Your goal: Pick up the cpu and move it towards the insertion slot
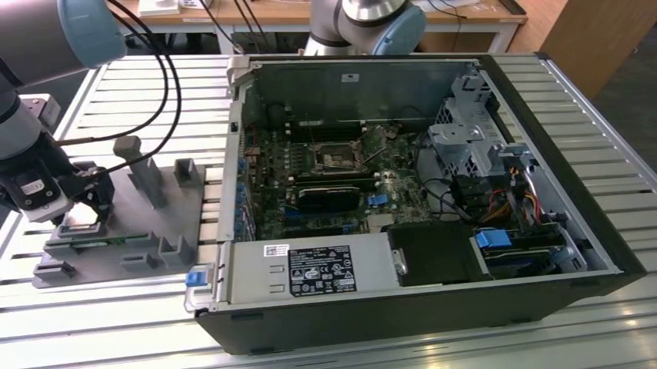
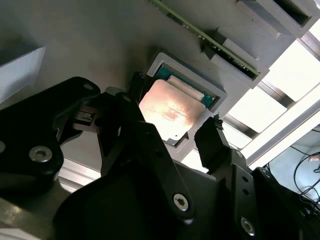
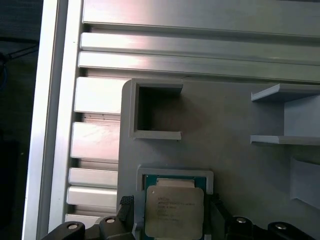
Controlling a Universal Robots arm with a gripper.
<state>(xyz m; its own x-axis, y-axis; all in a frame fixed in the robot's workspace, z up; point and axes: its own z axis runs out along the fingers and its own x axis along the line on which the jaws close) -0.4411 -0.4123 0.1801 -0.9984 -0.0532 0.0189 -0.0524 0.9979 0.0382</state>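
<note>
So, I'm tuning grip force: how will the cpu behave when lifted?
The cpu looks thin and flat, so it is probably stiff and light. Its smooth metal top shines, so it may be slippery. Lying flat in the grey fixture, it shouldn't roll.

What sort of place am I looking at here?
Probably a robotics lab bench for computer assembly: an open desktop case sits on a slotted aluminium table, and a robot hand hangs over a cpu seated in a grey fixture.

grey arm (image 1: 26,38), blue caps (image 1: 92,27), black end effector (image 2: 172,107).
</note>
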